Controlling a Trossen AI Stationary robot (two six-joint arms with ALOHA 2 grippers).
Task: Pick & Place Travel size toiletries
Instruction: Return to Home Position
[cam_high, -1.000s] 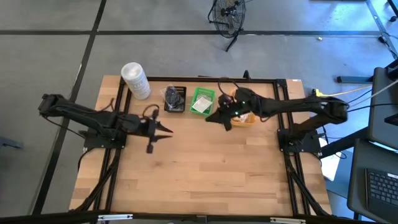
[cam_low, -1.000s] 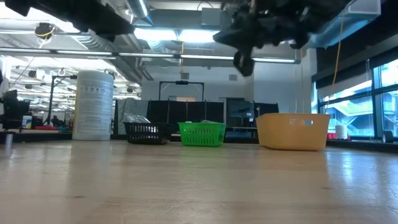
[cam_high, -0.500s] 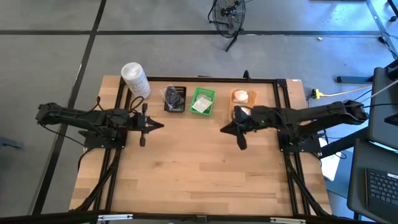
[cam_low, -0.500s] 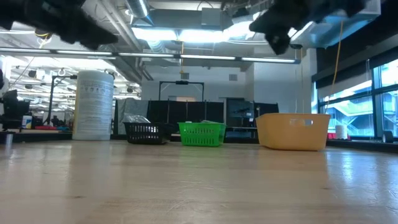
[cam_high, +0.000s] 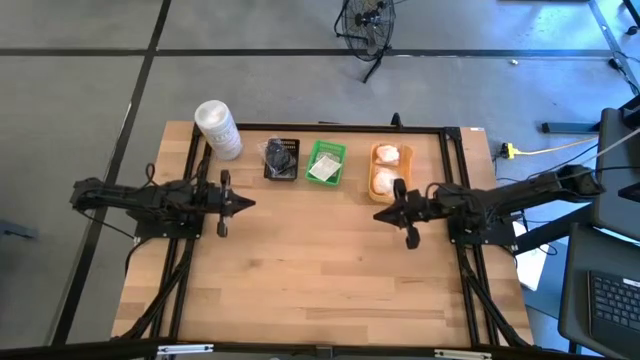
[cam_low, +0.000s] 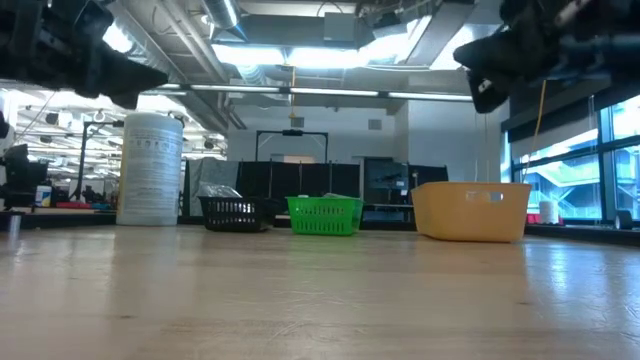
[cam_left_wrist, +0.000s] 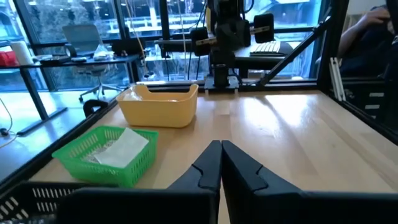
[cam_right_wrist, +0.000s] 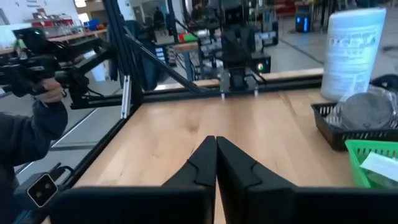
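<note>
Small things: the white pack (cam_high: 322, 170) lies in the green tray (cam_high: 327, 150), two white bundles (cam_high: 384, 180) lie in the orange tray (cam_high: 373, 192), and dark round pads (cam_high: 275, 155) lie in the black tray (cam_high: 288, 174).
Trays: they sit in a row at the far edge of the tabletop (cam_high: 320, 270), next to the tall white tub (cam_high: 217, 128).
Right hand (cam_high: 380, 213): pinched closed and holding nothing, over bare wood near the orange tray.
Left hand (cam_high: 251, 203): pinched closed and holding nothing, over the left side of the tabletop.
What changes: a second ago the right hand is over the trays; now it is off them and closer to its own side. The left hand is pulled back too.
What it means: the sorting looks done, and both arms seem to be going to rest.
</note>
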